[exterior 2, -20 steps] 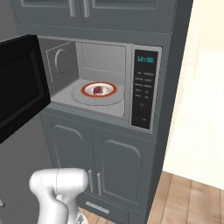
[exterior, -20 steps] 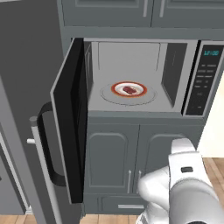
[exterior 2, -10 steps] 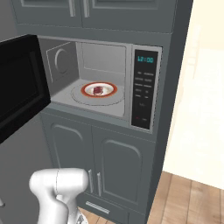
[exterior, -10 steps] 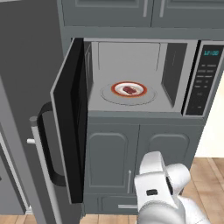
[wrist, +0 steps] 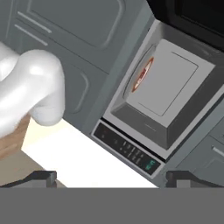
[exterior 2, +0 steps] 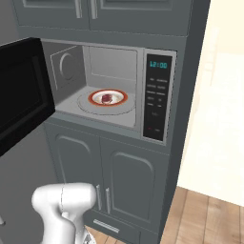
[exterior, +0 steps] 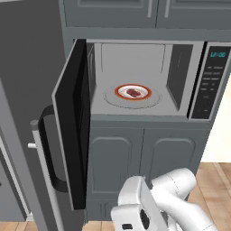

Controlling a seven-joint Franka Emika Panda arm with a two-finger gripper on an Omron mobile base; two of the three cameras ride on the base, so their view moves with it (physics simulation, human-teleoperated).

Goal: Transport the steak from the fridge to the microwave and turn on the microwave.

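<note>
At far left of the left base view, the fridge shows as a tall grey panel with its bar handle low down. Just right of it, the microwave door hangs swung out wide, black handle facing the camera. At centre, the microwave cavity is lit and open; the steak lies on a red-rimmed plate on the turntable. In the right base view the steak sits centre-left, the button panel right of it, clock lit. In the hand view the gripper stands released, fingertips wide apart at the bottom edge, nothing between them; the cavity appears rolled sideways at upper right.

Judgement: transport looks done, steak delivered. Step in hand is probably retreat of the arm, now low before the lower cabinets. The next move calls for pushing the door shut from its outer face, then pressing a start button on the panel. Risk: the door's outer face lies far left of the arm.
</note>
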